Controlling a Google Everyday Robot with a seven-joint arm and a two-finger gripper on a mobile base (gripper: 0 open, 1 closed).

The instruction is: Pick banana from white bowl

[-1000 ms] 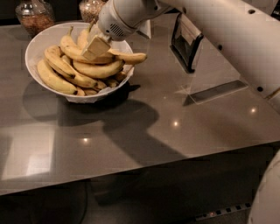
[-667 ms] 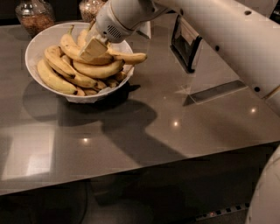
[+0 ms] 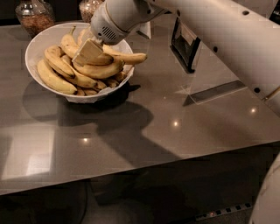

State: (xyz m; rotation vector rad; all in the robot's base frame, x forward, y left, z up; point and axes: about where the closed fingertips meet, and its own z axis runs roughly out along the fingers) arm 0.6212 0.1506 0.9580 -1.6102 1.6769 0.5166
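The white bowl (image 3: 43, 37) stands at the back left of the grey table and holds several yellow bananas (image 3: 94, 70). One banana (image 3: 127, 57) sticks out over the bowl's right rim. My gripper (image 3: 89, 52) reaches in from the upper right on the white arm and is down on top of the banana pile, in the middle of the bowl. Its tip touches the top bananas. It hides the bananas right under it.
Two glass jars of brown grains (image 3: 35, 17) (image 3: 89, 6) stand behind the bowl. A dark upright holder (image 3: 186, 43) stands right of the bowl. The table's front edge (image 3: 131, 168) runs across the lower part of the view.
The gripper has moved slightly left over the banana pile. The bowl and the bananas have not visibly moved.
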